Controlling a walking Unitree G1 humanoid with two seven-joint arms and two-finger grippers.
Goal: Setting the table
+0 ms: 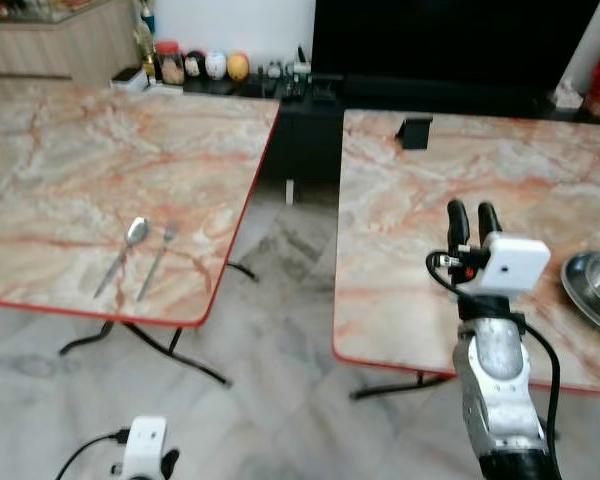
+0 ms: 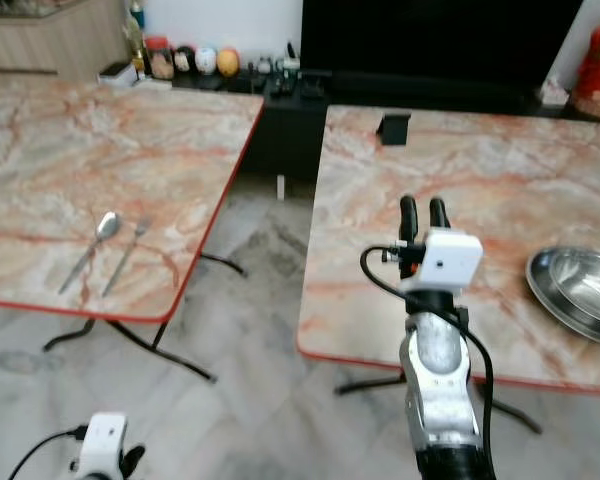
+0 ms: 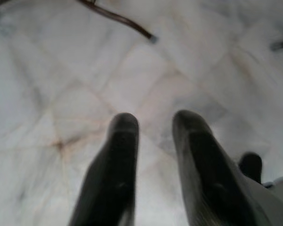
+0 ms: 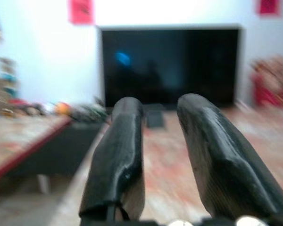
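Two marble-topped tables with red edging stand side by side, a strip of pale tiled floor (image 1: 280, 330) between them. On the left table (image 1: 70, 150), in the lower left of the left eye view, a spoon (image 1: 123, 254) and a fork (image 1: 156, 260) lie parallel and just beside each other, near the front edge. On the right table (image 1: 400, 250), at the right edge of the frame, sits a steel plate (image 1: 595, 290), partly cut off; a small black object (image 1: 415, 131) stands near that table's far edge.

The right gripper (image 1: 474, 218) is raised over the right table in the centre right of the frame, its two black fingers (image 4: 118, 155) slightly parted and holding nothing — it points toward the dark television (image 4: 170, 66) beyond. The left gripper (image 3: 153, 125) hangs low at the bottom left, fingers a little apart, empty, over the floor.

My reading: the cutlery looks laid already, and the plate is not the piece in hand. The next move probably calls for swinging the right gripper toward the plate, lowering to its rim and closing on the thin edge, which may slip on smooth steel
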